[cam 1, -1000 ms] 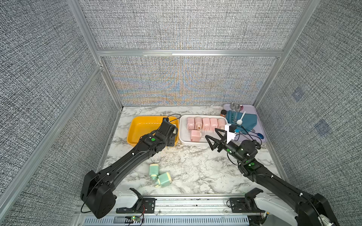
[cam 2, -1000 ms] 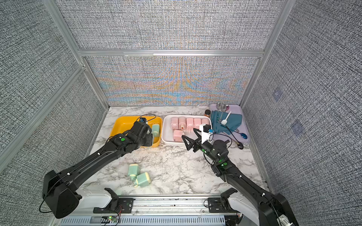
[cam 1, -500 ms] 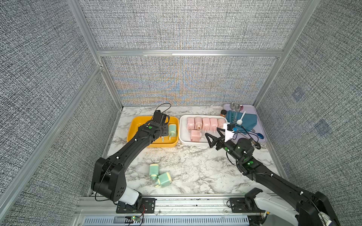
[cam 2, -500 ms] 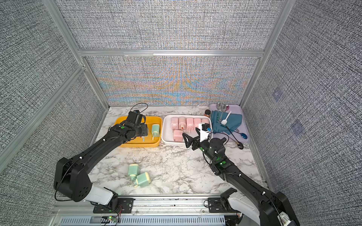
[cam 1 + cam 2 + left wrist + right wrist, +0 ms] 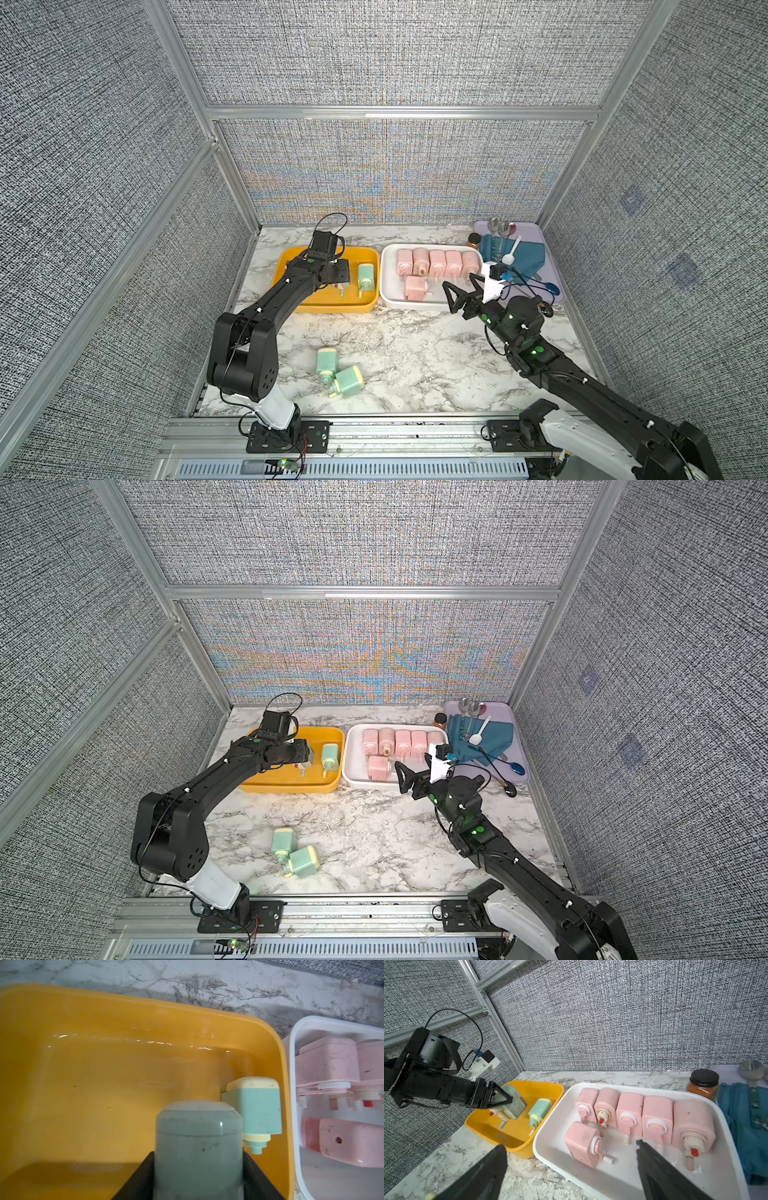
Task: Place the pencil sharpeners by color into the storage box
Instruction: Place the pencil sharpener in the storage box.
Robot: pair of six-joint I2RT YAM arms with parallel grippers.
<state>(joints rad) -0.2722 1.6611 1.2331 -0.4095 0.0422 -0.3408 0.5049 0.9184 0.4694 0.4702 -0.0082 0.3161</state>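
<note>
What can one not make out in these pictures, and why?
- Held green sharpener: blurred in the left wrist view, too near the lens, cut by the frame edge; in both top views the left end effector covers most of it.
- Right end effector: in the right wrist view only its two finger ends show; the frame edge cuts the rest.

Two green sharpeners touching on marble; six pink sharpeners in white tray.

In the left wrist view the nearest green sharpener is blurred, its end cropped.
</note>
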